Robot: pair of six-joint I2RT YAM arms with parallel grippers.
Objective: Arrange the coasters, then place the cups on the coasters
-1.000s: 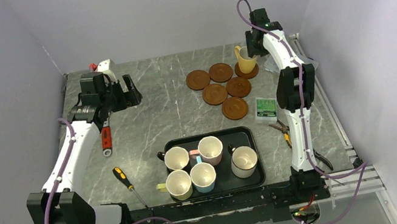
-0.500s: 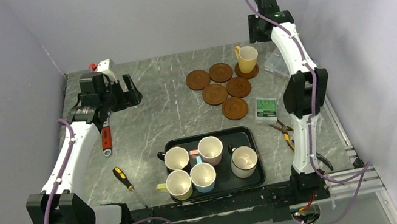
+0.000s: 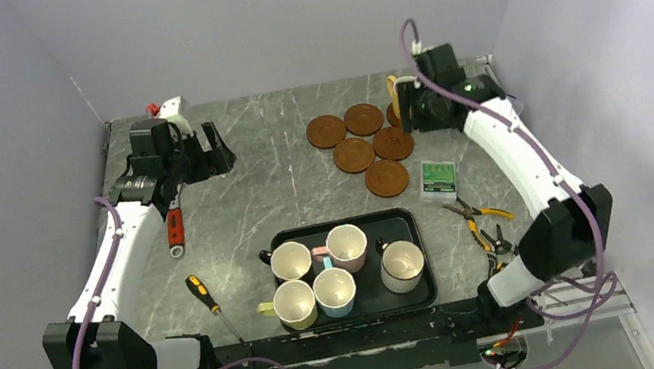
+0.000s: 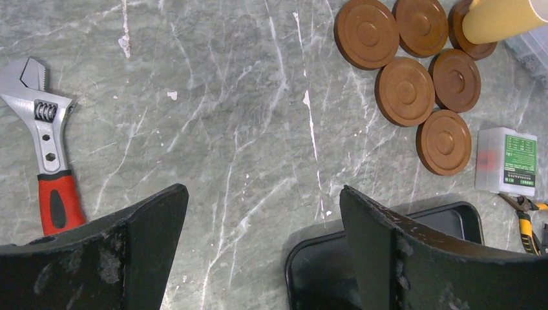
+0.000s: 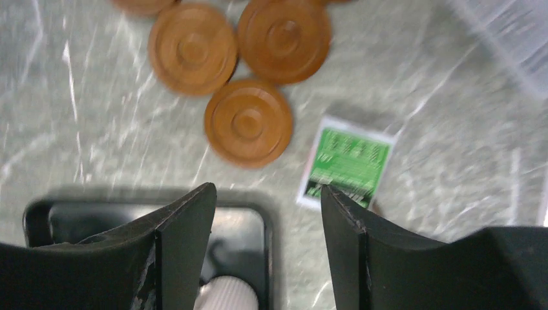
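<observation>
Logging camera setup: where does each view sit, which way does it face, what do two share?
Top external: above, behind the bases, looking down at the table; both arms show.
Left wrist: looks down at coasters, wrench; left gripper shows.
Right wrist: looks down at coasters, tray; right gripper shows.
Shared: both wrists see the coasters.

Grey veined marble table (image 3: 282, 182) between plain pale lilac walls (image 3: 272, 11)
</observation>
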